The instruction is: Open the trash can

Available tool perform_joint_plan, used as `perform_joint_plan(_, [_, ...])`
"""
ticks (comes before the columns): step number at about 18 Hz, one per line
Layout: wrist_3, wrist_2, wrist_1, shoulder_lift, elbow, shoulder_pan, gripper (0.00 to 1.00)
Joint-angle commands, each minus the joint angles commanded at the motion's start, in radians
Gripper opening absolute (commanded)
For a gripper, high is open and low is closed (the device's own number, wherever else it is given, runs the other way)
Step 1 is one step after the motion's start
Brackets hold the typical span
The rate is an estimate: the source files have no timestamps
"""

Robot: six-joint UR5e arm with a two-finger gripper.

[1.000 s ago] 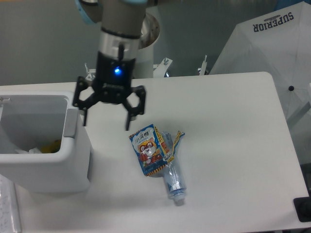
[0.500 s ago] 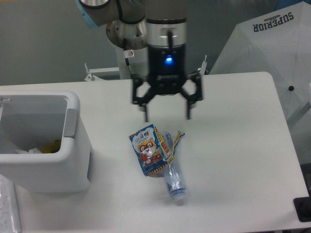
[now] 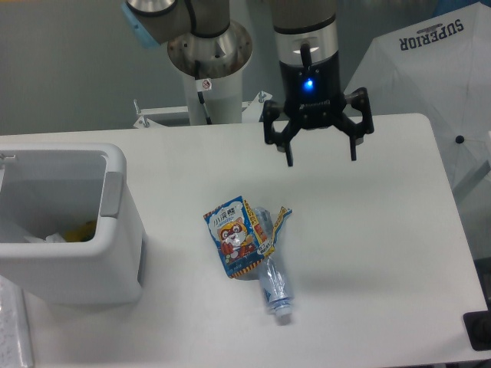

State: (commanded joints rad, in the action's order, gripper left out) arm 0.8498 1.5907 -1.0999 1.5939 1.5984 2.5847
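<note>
The white boxy trash can (image 3: 115,261) stands at the table's left edge with its top open, showing some rubbish inside; a grey tab (image 3: 112,195) sits on its right rim. My gripper (image 3: 321,161) hangs open and empty above the back of the table, far to the right of the can.
A crushed clear bottle (image 3: 272,284) with a colourful snack wrapper (image 3: 234,238) lies in the middle of the white table (image 3: 383,230). The arm's white base column (image 3: 209,84) rises at the back. A white umbrella (image 3: 430,84) stands at the right, and a white slab (image 3: 14,330) shows at the lower left.
My gripper has swept from beside the trash can rightward and back, across the table, staying open. The can and the bottle have not moved.
</note>
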Motion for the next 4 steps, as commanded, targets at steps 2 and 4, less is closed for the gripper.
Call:
perform_joint_plan(2, [0.0,-0.002,0.002,-0.006,0.002,0.005,1.0])
perform_joint_plan(4, [0.0,-0.002,0.003,-0.006,0.002,0.005,1.0])
